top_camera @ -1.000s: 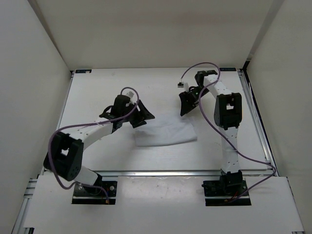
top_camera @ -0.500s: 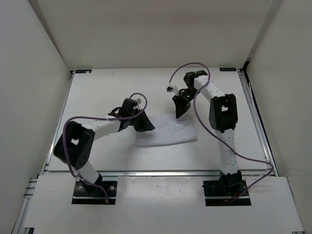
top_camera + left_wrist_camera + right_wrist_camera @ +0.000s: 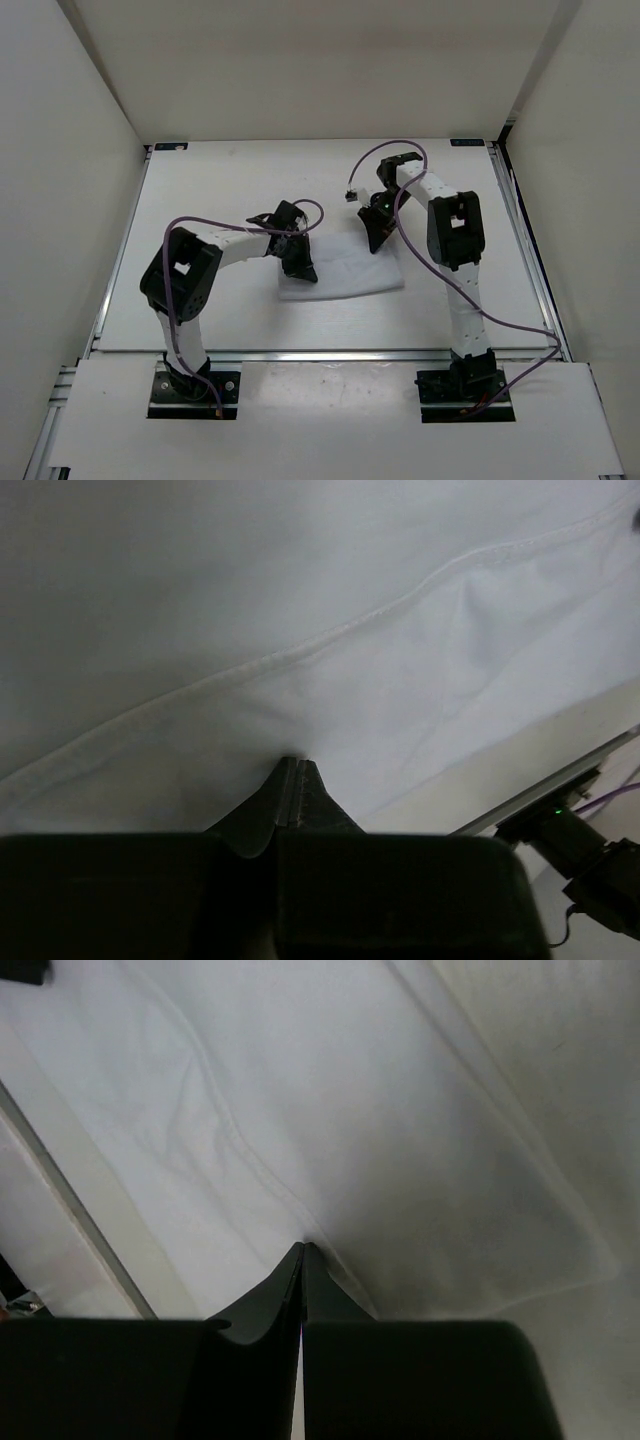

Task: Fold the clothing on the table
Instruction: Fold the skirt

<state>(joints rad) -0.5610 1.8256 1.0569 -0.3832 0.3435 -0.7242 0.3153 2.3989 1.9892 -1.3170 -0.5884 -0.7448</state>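
The white clothing (image 3: pixel 345 272) lies flat in a rough rectangle on the table (image 3: pixel 200 190), between the two arms. My left gripper (image 3: pixel 303 271) is down on its near left part, in from the edge. In the left wrist view the left gripper (image 3: pixel 293 763) is shut, and the clothing (image 3: pixel 420 650) puckers at its tips just below a hem. My right gripper (image 3: pixel 377 243) presses on the far right corner. Seen from the right wrist, the right gripper (image 3: pixel 303 1247) is shut on a seam, and creases in the clothing (image 3: pixel 300 1100) run out from its tips.
White upright walls (image 3: pixel 70 130) enclose the table on three sides. Metal rails (image 3: pixel 530 260) run along the right and near edges. Purple cables (image 3: pixel 395 150) loop over both arms. Part of my right arm with a green light (image 3: pixel 555 815) lies near the clothing's edge.
Both arms swung inward and down onto the clothing. Both grippers went from open to shut, the left on the near left part, the right on the far right corner.
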